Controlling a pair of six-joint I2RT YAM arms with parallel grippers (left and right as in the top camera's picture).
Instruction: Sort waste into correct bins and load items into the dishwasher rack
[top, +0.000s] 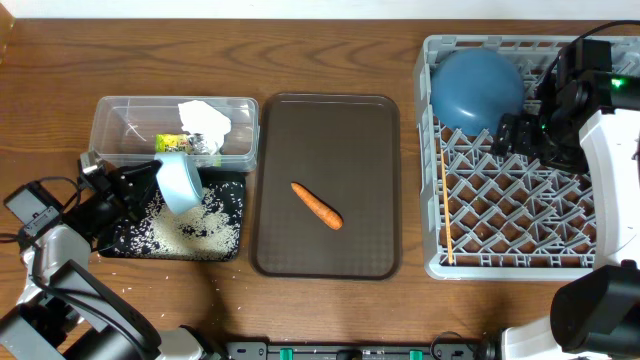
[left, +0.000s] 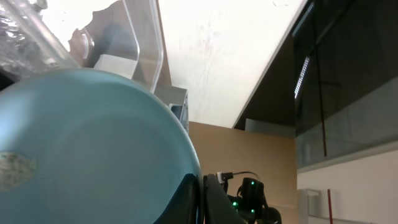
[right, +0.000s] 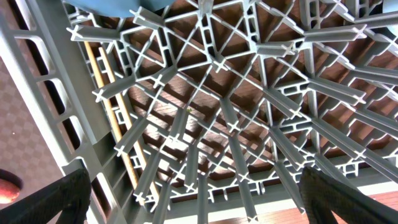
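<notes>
Filling the table's right side, the dishwasher rack (top: 510, 263) holds the large dark-blue bowl (top: 477, 88) in its far left corner. The chopsticks (top: 444, 200) lie along its left wall, and the pegs nearer the robot stand open. The right gripper (right: 191, 174) hangs over the rack just beside the bowl, jaws spread wide, gripping nothing.

The serving tray (top: 330, 130) in the middle carries the carrot (top: 317, 205), well apart from every rim. At left, the clear tub (top: 130, 120) holds the napkin (top: 205, 120) and wrapper (top: 172, 144). Just in front of it, rice (top: 195, 228) lies scattered over the black tray (top: 225, 190).

The left gripper (top: 145, 185) is clamped on the light-blue cup (top: 180, 183), tipped over the black tray's far edge, close against the tub wall.
</notes>
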